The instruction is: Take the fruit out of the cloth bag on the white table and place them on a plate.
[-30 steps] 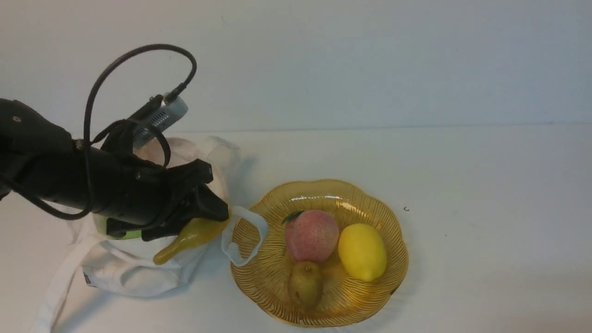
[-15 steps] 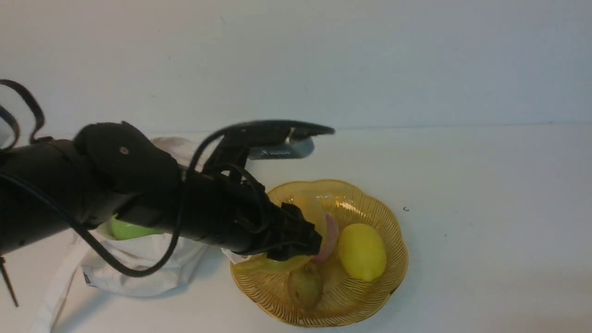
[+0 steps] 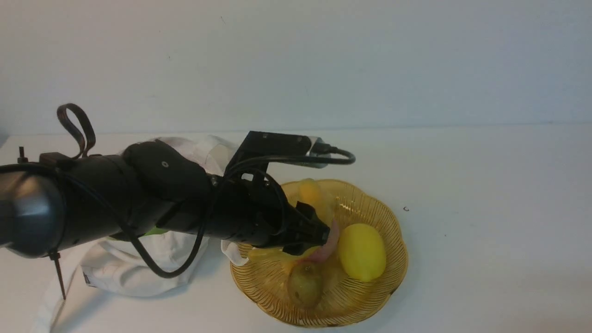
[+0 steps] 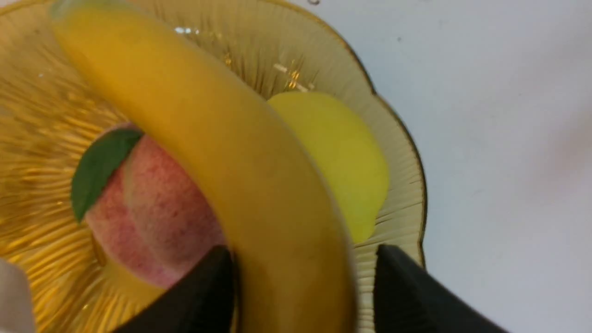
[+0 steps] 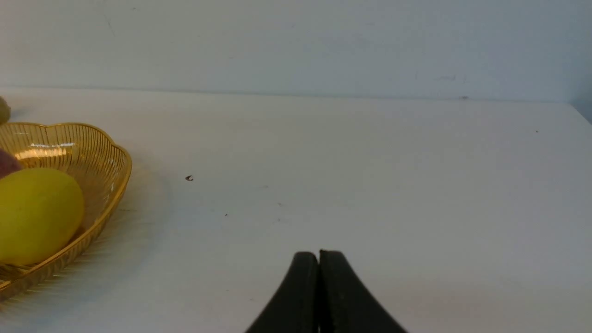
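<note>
My left gripper [image 3: 319,236] hangs over the amber glass plate [image 3: 370,296], with the yellow banana [image 3: 309,190] between its fingers. In the left wrist view the banana [image 4: 231,152] touches one finger, and a thin gap of plate [image 4: 27,92] shows before the other, so the gripper [image 4: 303,252] is open. A pink peach [image 4: 152,208], a yellow lemon [image 3: 362,252] and a brownish kiwi [image 3: 305,284] lie on the plate. The white cloth bag [image 3: 138,263] sits to the left, with a sliver of green apple [image 3: 155,230] showing under my arm. My right gripper [image 5: 318,253] is shut and empty above the white table [image 5: 370,185].
My left arm crosses over the bag and hides its mouth. A long white strap [image 3: 46,305] trails to the front left. A small dark speck [image 3: 406,209] lies on the table right of the plate. A wall stands behind the table.
My left gripper carried the banana from the bag to above the plate. It has since dropped lower and turned, and the banana's far end now points toward the plate's back.
</note>
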`<action>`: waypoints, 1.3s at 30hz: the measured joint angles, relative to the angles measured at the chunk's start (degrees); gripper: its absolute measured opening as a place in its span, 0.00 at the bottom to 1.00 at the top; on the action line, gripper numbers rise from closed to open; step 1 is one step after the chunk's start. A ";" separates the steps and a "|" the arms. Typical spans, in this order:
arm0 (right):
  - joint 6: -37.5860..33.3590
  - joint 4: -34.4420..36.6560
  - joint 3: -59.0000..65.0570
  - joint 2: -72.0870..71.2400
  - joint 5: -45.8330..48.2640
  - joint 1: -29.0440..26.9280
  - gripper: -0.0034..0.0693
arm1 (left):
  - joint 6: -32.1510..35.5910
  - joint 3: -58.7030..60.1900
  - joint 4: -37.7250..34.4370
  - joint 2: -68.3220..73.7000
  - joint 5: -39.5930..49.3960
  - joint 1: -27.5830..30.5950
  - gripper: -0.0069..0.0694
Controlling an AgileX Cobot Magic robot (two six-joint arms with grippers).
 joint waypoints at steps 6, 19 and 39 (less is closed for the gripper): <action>0.00 0.00 0.00 0.00 0.00 0.00 0.03 | 10.80 0.00 -10.56 0.00 -0.70 -0.11 0.89; 0.00 0.00 0.00 0.00 0.00 0.00 0.03 | 22.51 0.00 -19.08 -5.08 -3.30 3.84 0.91; 0.00 0.00 0.00 0.00 0.00 0.00 0.03 | -15.66 1.39 28.65 -37.57 33.23 23.22 0.08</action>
